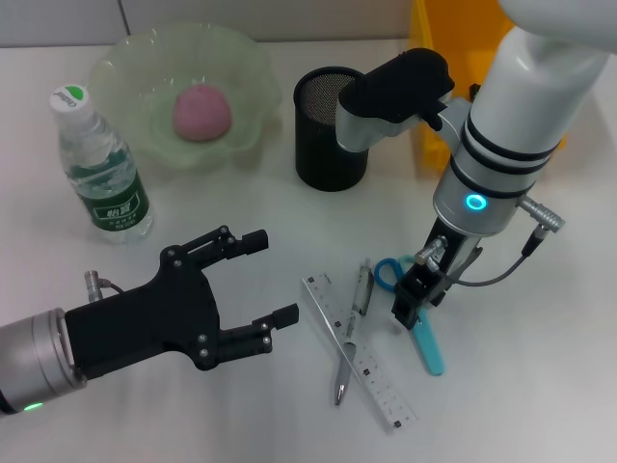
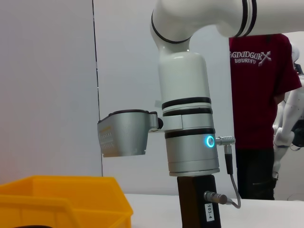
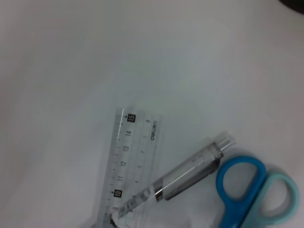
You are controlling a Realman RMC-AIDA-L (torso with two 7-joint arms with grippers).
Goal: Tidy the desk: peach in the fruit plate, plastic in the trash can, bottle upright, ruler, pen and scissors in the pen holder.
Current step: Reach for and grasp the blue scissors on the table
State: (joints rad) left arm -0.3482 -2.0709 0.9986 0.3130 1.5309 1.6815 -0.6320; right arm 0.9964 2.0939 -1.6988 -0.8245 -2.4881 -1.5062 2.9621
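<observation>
Scissors: the blue-handled scissors with a pale blue blade cover (image 1: 416,318) lay flat on the white surface (image 1: 540,386), handle loops toward the holder, just beside the pen and ruler.
Right gripper: the right gripper (image 1: 416,294) hung straight down over the scissors' handle end, apparently lined up to pick them; its fingers were partly open.
Pen: the clear-barrelled silver pen (image 1: 353,328) lay across the transparent plastic ruler (image 1: 357,352), so lifting either could disturb the other.
Pen holder: the black mesh cylindrical pen holder (image 1: 328,130) stood upright near the three tools, a short carry for each; nothing showed inside it.
Peach: the pink peach (image 1: 201,111) already sat in the pale green glass fruit plate (image 1: 125,72), that step looking finished.
Bottle: the clear water bottle with green label and white cap (image 1: 101,169) stood upright beside the plate, also apparently done.
Left gripper: the black left gripper (image 1: 270,280) waited raised above the surface, well apart from the tools, fingers spread and grasping nothing, likely kept clear of the right arm.
Yellow bin: a yellow plastic bin (image 1: 443,48) stood behind the right arm, plausibly the trash can.
</observation>
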